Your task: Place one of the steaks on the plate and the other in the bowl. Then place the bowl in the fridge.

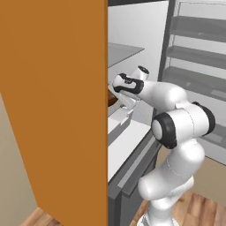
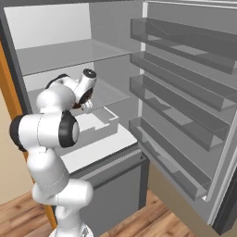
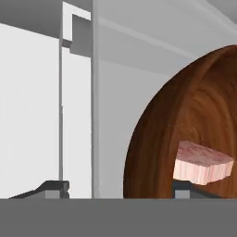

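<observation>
Reaching deep into the open fridge (image 2: 185,92), wrist just past the edge of the orange cabinet panel (image 1: 57,106). In the hand view my gripper (image 3: 118,187) has its two tips set wide apart at the bottom of the frame: the left tip stands free against the pale fridge wall, the right tip sits low in front of the bowl (image 3: 162,139). Jaws open, nothing clamped between them as far as I can see.

The bowl lies to the right of my gripper's midline in that view, very close. Its brown rim curves up and away to the upper right, mouth turned toward the camera. I read that as my hand's roll, not a tipped bowl. The pale pink steak (image 3: 203,165) rests inside it, just above my right tip. From the left base view a sliver of brown bowl (image 1: 112,98) shows beside the panel edge, under my wrist, level with a pale shelf.

Judgement: the bowl looks set down inside the fridge, with the rim close beside my right fingertip. I cannot tell whether that tip touches the wood.

What the coming move turns on: the bowl's near side is between the tips, the rest off to my right. A straight pull back along my own axis should clear it; any drift rightward risks nudging the rim.
</observation>
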Tool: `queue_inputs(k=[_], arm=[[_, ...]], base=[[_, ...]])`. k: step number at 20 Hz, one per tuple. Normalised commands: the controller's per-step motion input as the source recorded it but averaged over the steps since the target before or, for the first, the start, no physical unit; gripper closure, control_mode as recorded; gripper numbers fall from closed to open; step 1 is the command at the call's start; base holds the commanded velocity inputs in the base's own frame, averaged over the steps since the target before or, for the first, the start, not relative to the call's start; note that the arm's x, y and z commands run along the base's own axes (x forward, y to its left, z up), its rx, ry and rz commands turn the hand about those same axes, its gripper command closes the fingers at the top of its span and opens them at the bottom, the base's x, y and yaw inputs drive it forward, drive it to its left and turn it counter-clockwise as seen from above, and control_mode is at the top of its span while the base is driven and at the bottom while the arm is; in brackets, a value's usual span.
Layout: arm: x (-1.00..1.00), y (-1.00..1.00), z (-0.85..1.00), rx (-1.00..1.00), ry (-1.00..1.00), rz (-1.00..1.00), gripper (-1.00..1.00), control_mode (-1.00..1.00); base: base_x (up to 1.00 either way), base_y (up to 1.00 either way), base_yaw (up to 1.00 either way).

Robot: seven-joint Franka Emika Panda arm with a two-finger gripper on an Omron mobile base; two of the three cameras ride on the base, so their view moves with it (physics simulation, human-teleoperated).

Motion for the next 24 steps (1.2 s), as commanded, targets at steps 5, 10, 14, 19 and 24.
queue_inputs(k=[5, 10, 14, 19, 24], arm=[[0.02, 0.0, 0.22, 0.25, -0.16, 0.0, -1.0, -1.0], [-0.01, -0.06, 0.19, 0.24, -0.19, 0.0, -1.0, -1.0], [-0.37, -0.3, 0.4, 0.07, -0.14, -0.04, -1.0, -1.0], [-0.72, -0.41, 0.24, 0.0, -0.04, -0.05, -1.0, -1.0], [-0.78, -0.49, 0.19, 0.0, 0.0, -0.07, -1.0, -1.0]], base=[[0.0, 0.0, 0.0], [0.0, 0.0, 0.0], [0.0, 0.0, 0.0], [0.0, 0.0, 0.0], [0.0, 0.0, 0.0]])
